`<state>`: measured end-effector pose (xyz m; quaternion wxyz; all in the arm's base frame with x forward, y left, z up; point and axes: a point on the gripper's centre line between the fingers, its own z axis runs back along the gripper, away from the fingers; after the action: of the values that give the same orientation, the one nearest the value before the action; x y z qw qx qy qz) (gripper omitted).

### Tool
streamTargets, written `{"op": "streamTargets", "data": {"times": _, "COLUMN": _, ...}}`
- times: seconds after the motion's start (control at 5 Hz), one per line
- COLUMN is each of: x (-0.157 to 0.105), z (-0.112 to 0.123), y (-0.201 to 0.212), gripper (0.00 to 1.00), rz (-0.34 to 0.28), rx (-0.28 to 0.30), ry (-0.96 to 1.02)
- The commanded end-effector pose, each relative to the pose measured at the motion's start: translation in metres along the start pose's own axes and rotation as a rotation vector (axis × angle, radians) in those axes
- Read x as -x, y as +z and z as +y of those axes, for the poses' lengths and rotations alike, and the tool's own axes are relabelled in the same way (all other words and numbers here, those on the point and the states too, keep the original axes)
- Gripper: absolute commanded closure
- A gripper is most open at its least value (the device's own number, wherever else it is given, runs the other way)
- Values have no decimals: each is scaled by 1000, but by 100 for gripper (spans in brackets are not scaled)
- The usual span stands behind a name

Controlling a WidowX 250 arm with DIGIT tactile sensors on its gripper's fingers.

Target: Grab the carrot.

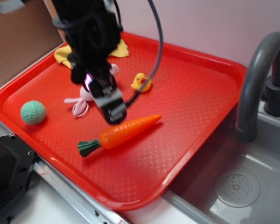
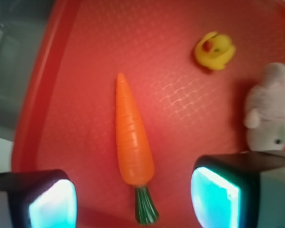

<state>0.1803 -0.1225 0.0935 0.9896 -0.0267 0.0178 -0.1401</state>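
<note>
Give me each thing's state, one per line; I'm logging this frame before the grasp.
Carrot: lying flat on the tray, not held.
Gripper: open, one finger on each side of the carrot's thick end.
Duck: upright.
Pink plush: lying on the tray.
Green ball: resting alone.

Your hand (image 2: 133, 199) points downward from the black arm (image 1: 86, 32), its two fingers (image 2: 52, 202) spread wide apart, gripping nothing.

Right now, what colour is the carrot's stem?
Dark green, on an orange carrot; the stem shows best in the wrist view.
</note>
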Motion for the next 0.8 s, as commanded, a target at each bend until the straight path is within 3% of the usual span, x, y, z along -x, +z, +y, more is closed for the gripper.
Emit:
{"op": "streamTargets", "data": {"times": 0.0, "x": -2, "z": -8, "y": -32, "gripper": 0, "rz": 76, "rx": -56, "ry": -18}}
{"op": "streamTargets", "data": {"times": 0.4, "x": -4, "z": -8, "y": -63, "gripper": 0, "rz": 190, "rx": -101, "ry": -18}}
{"op": "streamTargets", "data": {"times": 0.6, "x": -6, "z": -7, "y": -71, "gripper": 0, "rz": 202, "rx": -87, "ry": -17}}
